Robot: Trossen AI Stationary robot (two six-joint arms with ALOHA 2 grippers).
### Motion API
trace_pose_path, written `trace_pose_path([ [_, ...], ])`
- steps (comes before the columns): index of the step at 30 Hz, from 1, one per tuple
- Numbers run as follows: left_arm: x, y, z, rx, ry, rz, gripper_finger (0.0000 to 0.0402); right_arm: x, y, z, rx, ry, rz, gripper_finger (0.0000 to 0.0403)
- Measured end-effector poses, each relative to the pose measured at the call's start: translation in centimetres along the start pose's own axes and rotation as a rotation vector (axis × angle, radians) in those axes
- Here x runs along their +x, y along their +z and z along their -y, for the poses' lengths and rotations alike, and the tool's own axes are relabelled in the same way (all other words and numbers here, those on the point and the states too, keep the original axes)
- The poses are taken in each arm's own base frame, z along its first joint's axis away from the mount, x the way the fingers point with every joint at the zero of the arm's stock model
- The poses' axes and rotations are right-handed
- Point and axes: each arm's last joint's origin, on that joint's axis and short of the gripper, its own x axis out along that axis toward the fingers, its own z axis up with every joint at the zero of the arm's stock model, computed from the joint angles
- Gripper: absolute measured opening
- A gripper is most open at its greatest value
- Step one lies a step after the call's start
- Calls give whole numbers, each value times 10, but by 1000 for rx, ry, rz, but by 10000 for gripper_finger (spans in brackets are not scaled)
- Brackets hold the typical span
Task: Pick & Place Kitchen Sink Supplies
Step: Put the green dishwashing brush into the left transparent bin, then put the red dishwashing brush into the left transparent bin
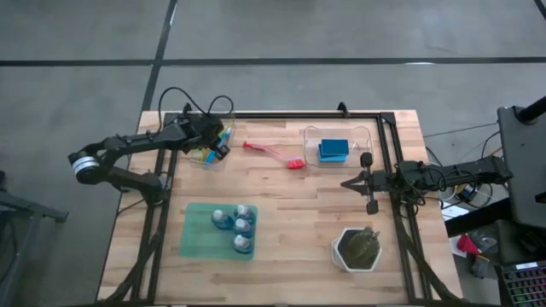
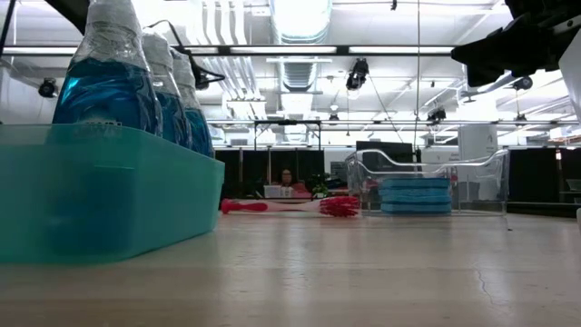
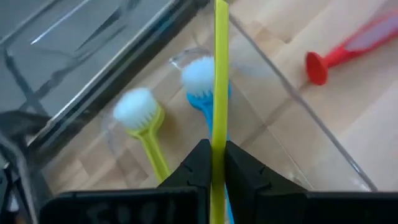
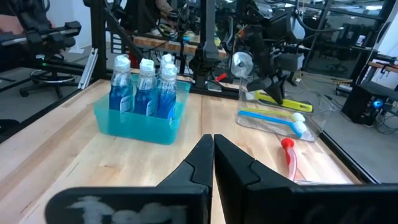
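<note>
- The left arm reaches from the table's left edge toward the far left corner, its gripper poised over a clear bin there.
- In the left wrist view the left gripper's fingers are pressed onto the handle of a yellow-green brush, which stands up between them.
- Inside that bin lie a second yellow-green brush and a blue brush, both with white heads, side by side.
- A pink brush lies flat on the wood between the two clear bins, its red end toward the right.
- Two blue sponges sit stacked in the other clear bin at the far right.
- Four bottles of blue liquid with white caps stand upright in a teal tray near the front left.
- The right arm stretches in from the right edge, level above the table; its gripper is pressed together with nothing between the fingers.
- A white pot with a plant stands near the front right.
</note>
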Motion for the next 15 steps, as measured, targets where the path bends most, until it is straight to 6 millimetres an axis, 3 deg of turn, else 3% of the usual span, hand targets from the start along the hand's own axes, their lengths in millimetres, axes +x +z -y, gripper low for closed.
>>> trace_pose_path([
  [11,-1,1,-2,-76,40,4,57,0,0,0,2,0,-1,8],
  [15,-12,15,-5,-37,36,64,62,0,0,0,0,0,0,8],
])
